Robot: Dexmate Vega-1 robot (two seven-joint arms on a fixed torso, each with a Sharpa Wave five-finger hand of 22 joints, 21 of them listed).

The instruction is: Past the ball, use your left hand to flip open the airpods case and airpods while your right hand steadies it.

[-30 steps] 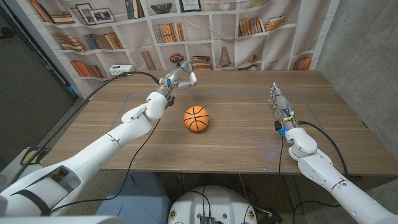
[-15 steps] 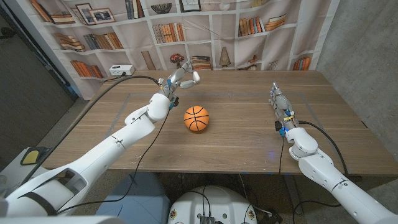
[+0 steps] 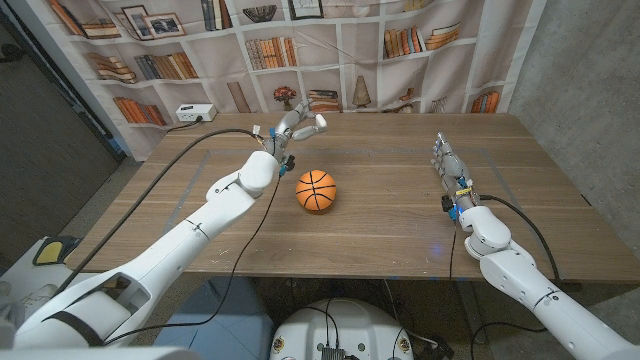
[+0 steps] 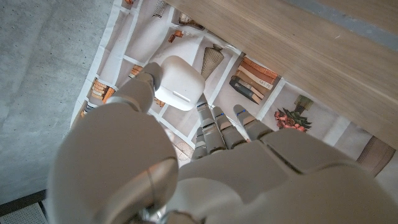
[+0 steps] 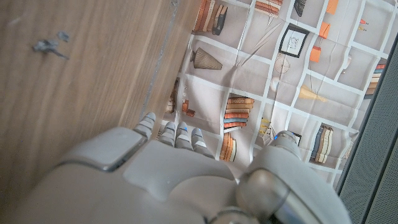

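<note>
**Left hand holding the AirPods case aloft past the ball; right hand not yet in support**

In the head view, the left hand (image 3: 291, 127) is reaching over the far side of the wooden table (image 3: 380, 215), beyond the basketball (image 3: 316, 190), and is carrying a small white object at its fingertips, the AirPods case (image 3: 320, 121). The case is sitting above the table surface, not on it. The right hand (image 3: 447, 160) is standing on its edge well apart on the other side of the table, fingers extended towards the far edge and holding nothing.

In the left wrist view, the AirPods case (image 4: 179, 83) is showing clearly: a rounded white shell, lid closed along its seam, pinched between the thumb (image 4: 140, 89) and the fingers (image 4: 211, 127) of the left hand (image 4: 205, 168).

In the right wrist view, the right hand (image 5: 168, 168) is showing its fingers stretched out together beside the table, gripping nothing.

My reading is that the pick-up is done and the opening step is not yet begun. The next move seems to call for bringing the right hand across to brace the case's body, so the left thumb can lever the lid up without the smooth shell slipping.
</note>
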